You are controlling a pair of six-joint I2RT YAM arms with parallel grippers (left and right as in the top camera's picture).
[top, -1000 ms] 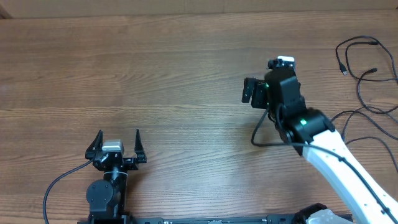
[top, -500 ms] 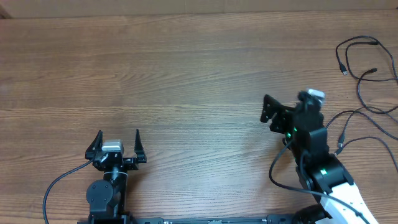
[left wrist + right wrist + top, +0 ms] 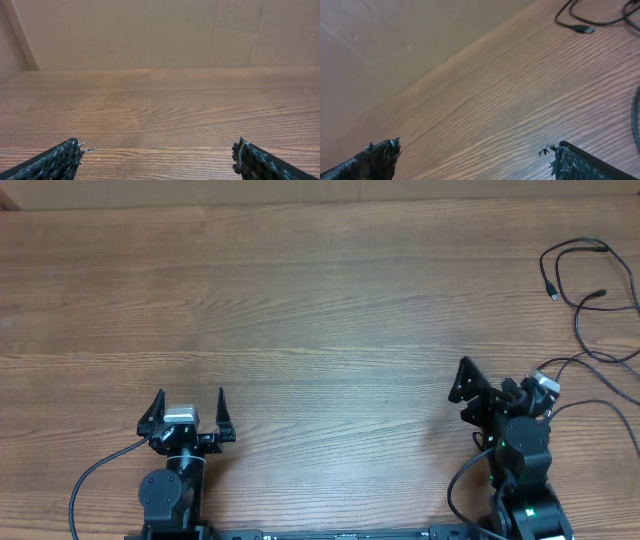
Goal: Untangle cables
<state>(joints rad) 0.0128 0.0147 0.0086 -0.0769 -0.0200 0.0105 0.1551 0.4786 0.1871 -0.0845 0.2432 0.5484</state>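
Observation:
The cables are thin black cords lying in loose, overlapping loops at the table's far right edge, with small plugs at their ends. In the right wrist view a stretch of cable with a plug shows at the top right. My right gripper sits near the front right, to the left of the cords and apart from them. It is open with only bare wood between its fingers. My left gripper rests at the front left, far from the cords. It is also open and empty.
The wooden table stretches across the whole view. A beige wall rises behind its far edge. Each arm's own thicker black cable trails near the front edge.
My right arm has pulled back from the table's middle right toward the front edge, its gripper staying open. The left arm and the cords have not moved.

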